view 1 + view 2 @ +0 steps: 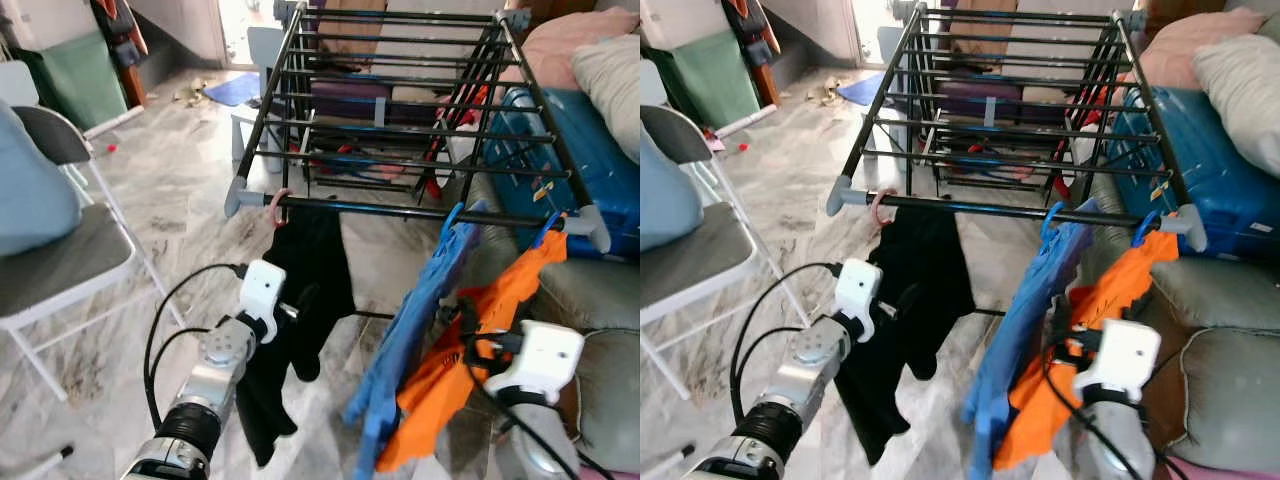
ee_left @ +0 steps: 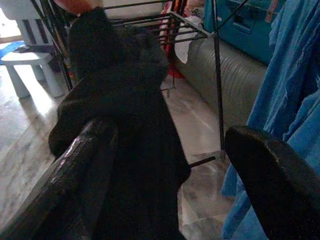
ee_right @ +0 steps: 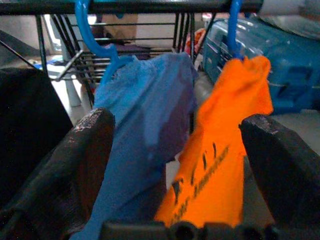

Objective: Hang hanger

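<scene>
The hanger, a pink one, is hooked over the near rail of the black drying rack at its left end, with a black garment hanging from it toward the floor. Two more hang to its right on the same rail: a blue garment on a blue hanger and an orange garment on a second blue hook at the rail's right end. The left gripper is just beside the black garment, at about its middle height, with its fingers spread wide and nothing between them; the cloth lies against or just behind the left finger, and I cannot tell whether it touches. The right gripper is low and near, facing the blue and orange garments, its fingers likewise wide apart and empty. Judging by this, all three hooks appear seated, so doing the step well means drawing the left gripper back toward the robot without snagging the black cloth, since a tug could slide or lift the pink hook off the rail. The right gripper should back away straight, clear of the orange fabric. Dark lettering runs along the orange garment in the right wrist view, but it is blurred and cannot be read. A small yellow label sits on the blue suitcase at the far right, also unreadable.
</scene>
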Robot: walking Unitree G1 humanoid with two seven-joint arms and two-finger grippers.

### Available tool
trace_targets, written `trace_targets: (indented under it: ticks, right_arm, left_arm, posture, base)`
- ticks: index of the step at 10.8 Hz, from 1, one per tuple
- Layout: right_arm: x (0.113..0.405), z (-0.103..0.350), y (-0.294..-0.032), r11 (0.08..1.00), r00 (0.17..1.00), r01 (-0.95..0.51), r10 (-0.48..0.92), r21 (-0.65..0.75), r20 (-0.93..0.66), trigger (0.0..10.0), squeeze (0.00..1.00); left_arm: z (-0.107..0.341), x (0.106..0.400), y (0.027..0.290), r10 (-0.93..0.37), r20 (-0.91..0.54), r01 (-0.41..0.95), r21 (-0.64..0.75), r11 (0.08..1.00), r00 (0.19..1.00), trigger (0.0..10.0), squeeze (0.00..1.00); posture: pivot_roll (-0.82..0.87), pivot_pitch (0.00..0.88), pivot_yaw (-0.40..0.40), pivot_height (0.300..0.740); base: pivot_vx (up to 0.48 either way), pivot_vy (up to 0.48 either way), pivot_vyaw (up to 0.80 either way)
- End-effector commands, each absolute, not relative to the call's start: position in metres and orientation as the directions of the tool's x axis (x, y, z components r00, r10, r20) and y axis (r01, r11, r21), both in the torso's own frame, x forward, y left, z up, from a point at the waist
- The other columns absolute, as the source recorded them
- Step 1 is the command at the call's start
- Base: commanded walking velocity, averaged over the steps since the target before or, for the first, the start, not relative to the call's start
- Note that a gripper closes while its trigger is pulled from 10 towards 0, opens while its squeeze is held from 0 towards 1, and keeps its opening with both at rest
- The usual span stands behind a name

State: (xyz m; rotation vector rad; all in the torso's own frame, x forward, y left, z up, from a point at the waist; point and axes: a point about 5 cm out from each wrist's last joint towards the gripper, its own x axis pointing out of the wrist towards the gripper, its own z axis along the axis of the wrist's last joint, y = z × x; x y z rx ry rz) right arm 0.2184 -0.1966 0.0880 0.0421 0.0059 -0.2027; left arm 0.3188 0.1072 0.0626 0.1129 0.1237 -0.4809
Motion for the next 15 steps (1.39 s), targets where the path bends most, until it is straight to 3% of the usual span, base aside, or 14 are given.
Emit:
trace_targets:
  ticks: [1,6,15]
  right_arm:
    - [0.218,0.085,-0.197,0.978,0.979,0.206,-0.205,0.045,-0.020,10.0,0.00]
    - [0.218,0.081,-0.198,0.975,0.975,0.220,-0.218,0.043,-0.034,10.0,0.00]
    - [0.215,0.067,-0.203,0.946,0.950,0.309,-0.301,0.097,-0.084,10.0,0.00]
  left_arm:
    - [0.060,0.317,0.110,-0.450,-0.163,0.467,0.088,0.880,0.878,10.0,0.00]
    - [0.059,0.317,0.110,-0.453,-0.178,0.473,0.094,0.876,0.874,10.0,0.00]
    - [0.054,0.318,0.129,-0.401,-0.192,0.422,0.084,0.903,0.896,10.0,0.00]
  posture:
    - [0.03,0.000,-0.033,0.740]
    - [0.03,0.000,-0.028,0.740]
    - [0.03,0.000,-0.014,0.740]
  base:
    - [-0.262,0.000,0.00]
    - [-0.253,0.000,0.00]
    - [0.000,0.000,0.00]
